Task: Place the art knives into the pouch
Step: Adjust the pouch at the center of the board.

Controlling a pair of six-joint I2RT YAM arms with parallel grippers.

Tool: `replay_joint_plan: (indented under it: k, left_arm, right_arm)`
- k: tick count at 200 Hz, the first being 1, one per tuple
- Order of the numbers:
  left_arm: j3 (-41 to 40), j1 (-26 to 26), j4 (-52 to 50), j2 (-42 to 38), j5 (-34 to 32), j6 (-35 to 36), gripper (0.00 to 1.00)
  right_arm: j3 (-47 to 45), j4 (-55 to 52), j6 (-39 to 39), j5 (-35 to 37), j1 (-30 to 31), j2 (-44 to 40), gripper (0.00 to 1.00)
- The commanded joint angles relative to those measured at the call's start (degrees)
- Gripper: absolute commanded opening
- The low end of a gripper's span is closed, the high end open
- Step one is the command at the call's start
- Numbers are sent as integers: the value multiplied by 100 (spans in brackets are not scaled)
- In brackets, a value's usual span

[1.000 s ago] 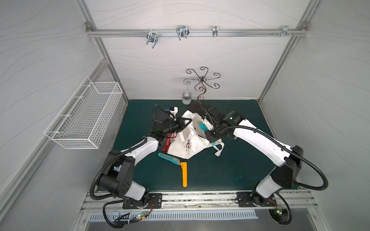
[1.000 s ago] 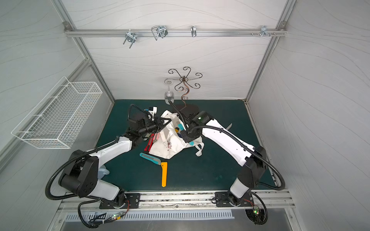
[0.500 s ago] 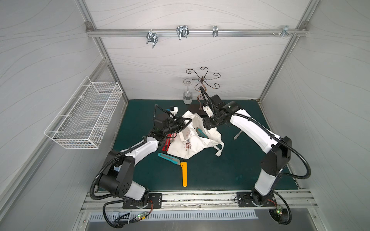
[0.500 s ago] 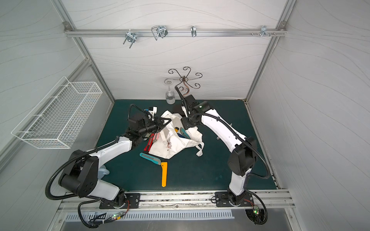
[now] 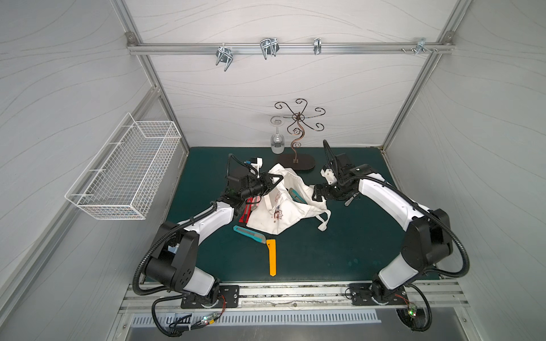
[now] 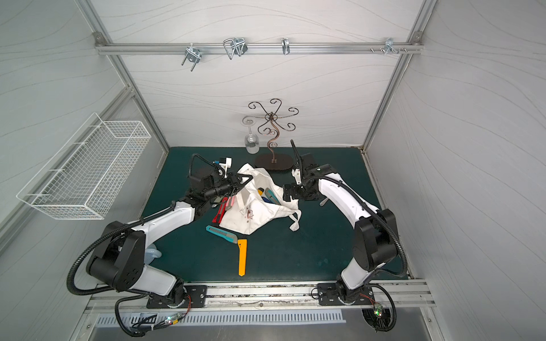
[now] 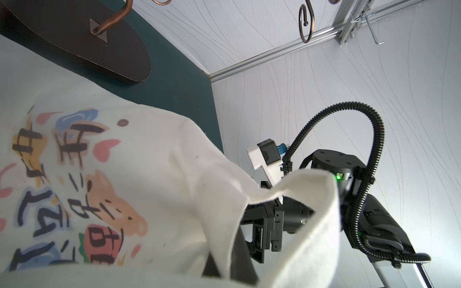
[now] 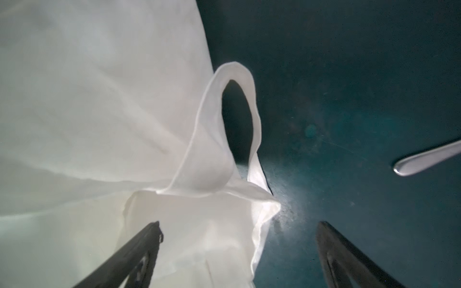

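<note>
Left claw point(image 5: 270, 184) is pinched tight, and from above it looks clamped on the rim of the pouch point(image 5: 283, 212), holding the mouth up and open over the green mat point(image 5: 339, 251). Right claw point(image 5: 316, 195) sits just beside the mouth on its own side, spread wide. Its wrist view shows both fingers point(image 8: 139, 251) well apart with cloth beneath one and bare mat beneath the other, so it's carrying nothing. Down in the open mouth I can see a teal knife point(image 6: 271, 196) lying on the lining, so I'd call that one delivered. Outside the pouch, a red knife point(image 5: 246, 211) rests against it by the left arm. A second teal knife point(image 5: 248, 234) and an orange knife point(image 5: 271, 257) lie on the mat just in front. Whether those are mine to bag too, I can't tell from here.
</note>
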Motion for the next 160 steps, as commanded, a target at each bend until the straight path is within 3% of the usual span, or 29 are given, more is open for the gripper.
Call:
replay_joint_plan:
  k: [1, 29, 57, 62, 68, 79, 83, 102, 160]
  left_arm:
    - [198, -12, 305, -149, 86, 18, 0]
    - [211, -12, 256, -151, 71, 61, 0]
    - [227, -12, 305, -145, 85, -8, 0]
    - [235, -12, 296, -149, 82, -9, 0]
    - [246, -12, 281, -158, 80, -8, 0]
    - [298, -12, 236, -180, 82, -15, 0]
    - [315, -12, 207, -196, 87, -9, 0]
    - [590, -12, -147, -310, 93, 69, 0]
    - [2637, 86, -3302, -975, -115, 1229, 0]
  right_arm:
    - [-97, 562, 175, -949, -124, 187, 99]
    - [-329, 951, 372, -1468, -116, 515, 99]
    - [-351, 1097, 316, -1447, 119, 893, 96]
    - [-316, 1100, 304, -1468, 150, 940, 87]
    - [-269, 1089, 286, -1491, 189, 984, 71]
    - [-186, 1065, 326, -1433, 226, 917, 15]
    - [-167, 1053, 348, -1391, 242, 840, 0]
    - [109, 801, 346, -1166, 296, 419, 0]
    - [2088, -505, 340, -1009, 324, -553, 0]
